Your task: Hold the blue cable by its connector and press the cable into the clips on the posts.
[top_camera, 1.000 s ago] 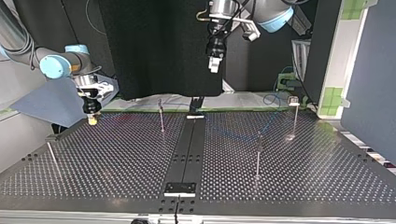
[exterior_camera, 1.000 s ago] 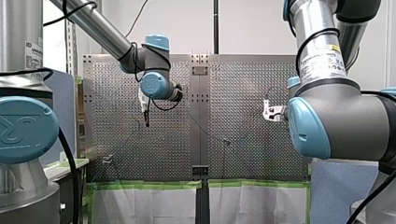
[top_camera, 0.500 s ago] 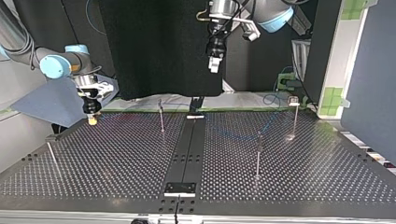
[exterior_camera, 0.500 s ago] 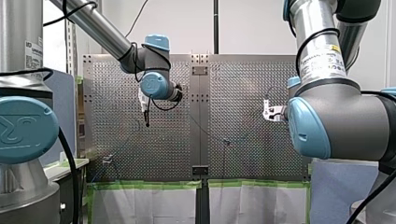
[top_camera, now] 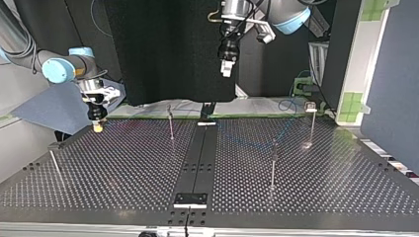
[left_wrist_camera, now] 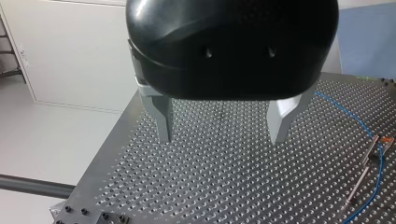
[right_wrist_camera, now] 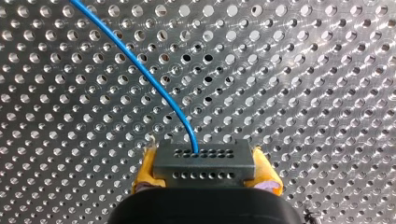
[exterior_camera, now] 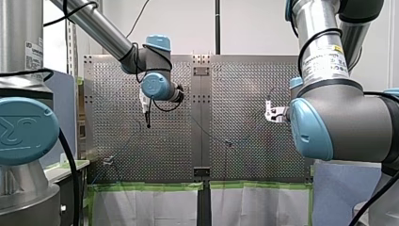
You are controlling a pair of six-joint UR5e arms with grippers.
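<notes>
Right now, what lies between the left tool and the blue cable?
Only bare perforated table separates the left tool from the blue cable, per the left wrist view.

We are holding the dark grey connector (right_wrist_camera: 204, 161), its rows of small holes showing, between our right gripper's (right_wrist_camera: 205, 171) yellow pads (right_wrist_camera: 145, 170). The thin blue cable (right_wrist_camera: 140, 70) is arcing away over the worktop (right_wrist_camera: 303, 70). Thin posts (top_camera: 272, 165) are standing upright, well apart.

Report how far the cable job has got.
Done: my right gripper clamps the connector, with the cable trailing off it. In hand: nothing being pressed; my left gripper hangs open and empty. Left: the clipping; the cable passes one post, but whether it is seated I cannot tell.
</notes>
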